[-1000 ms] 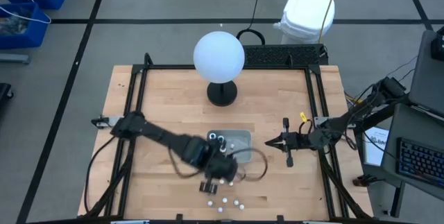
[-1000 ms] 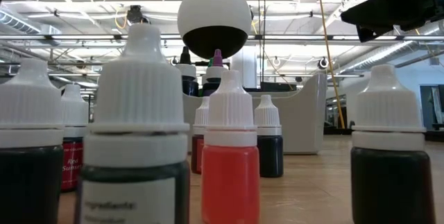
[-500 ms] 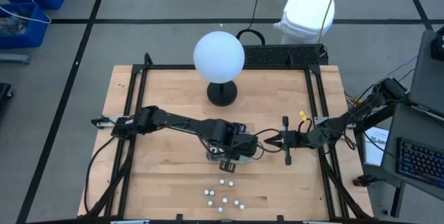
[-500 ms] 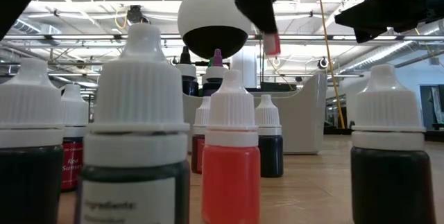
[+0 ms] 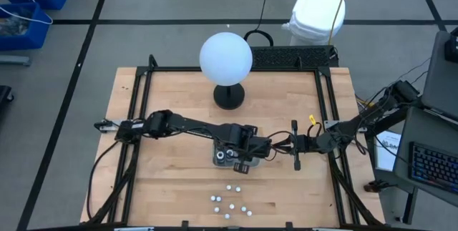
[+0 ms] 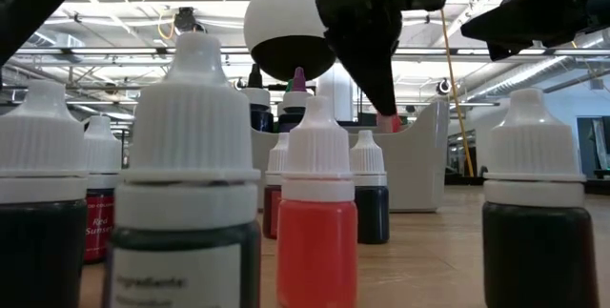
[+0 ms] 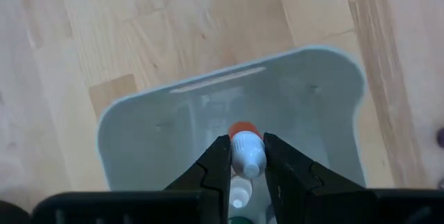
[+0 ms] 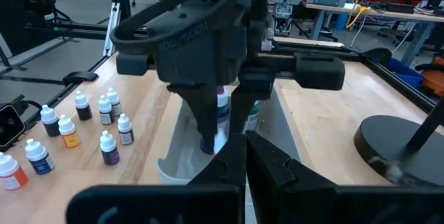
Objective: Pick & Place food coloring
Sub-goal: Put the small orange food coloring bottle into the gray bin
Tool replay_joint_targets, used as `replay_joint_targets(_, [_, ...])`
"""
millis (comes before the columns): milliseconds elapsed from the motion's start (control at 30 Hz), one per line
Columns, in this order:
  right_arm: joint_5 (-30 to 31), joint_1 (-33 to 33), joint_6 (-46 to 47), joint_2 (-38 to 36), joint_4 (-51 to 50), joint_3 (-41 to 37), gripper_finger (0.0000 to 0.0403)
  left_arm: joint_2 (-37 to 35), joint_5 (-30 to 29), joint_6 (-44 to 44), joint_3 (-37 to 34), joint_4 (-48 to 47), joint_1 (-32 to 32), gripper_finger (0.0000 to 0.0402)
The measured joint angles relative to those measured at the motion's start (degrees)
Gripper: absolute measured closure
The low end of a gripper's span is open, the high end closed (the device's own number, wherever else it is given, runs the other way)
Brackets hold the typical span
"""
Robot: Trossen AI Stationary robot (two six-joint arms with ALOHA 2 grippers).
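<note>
My left gripper (image 5: 242, 162) hangs over the shallow grey tray (image 7: 305, 106), shut on a small food coloring bottle (image 7: 246, 153) with a white cap and red body. A few other bottles (image 8: 223, 107) stand inside the tray. Several loose food coloring bottles (image 5: 230, 204) stand on their bases near the table's front edge, and they fill the foreground of the low view (image 6: 315, 222). My right gripper (image 5: 280, 146) waits shut just right of the tray, touching nothing. My left gripper pinches the bottle's white cap end (image 7: 248, 160) between its two fingers. The fingers come from above, pointing steeply down. The bottle hangs clear inside the tray's outline, and its red end (image 6: 388, 122) pokes out below the fingertips.
A big white globe (image 5: 225, 58) on a black base (image 5: 229, 96) stands at the back middle of the table. Black frame rails (image 5: 325, 102) run along the table's sides. Bare wood lies left of the tray.
My left gripper has carried the bottle from above the loose bottles at the front edge toward the far edge, to over the tray, and has sunk lower. It has stayed shut on the bottle.
</note>
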Motion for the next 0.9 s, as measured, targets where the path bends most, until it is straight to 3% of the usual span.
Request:
replay_joint_targets(533, [0.0, 0.0, -0.2, 0.0, 0.0, 0.0, 0.0403, -0.1, -0.9, -0.5, -8.1, 5.2, 0.1, 0.0329])
replay_joint_targets(900, [0.0, 0.0, -1.2, 0.0, 0.1, 0.0, 0.0403, -0.1, -0.9, -0.8, -8.8, 6.1, 0.2, 0.0321])
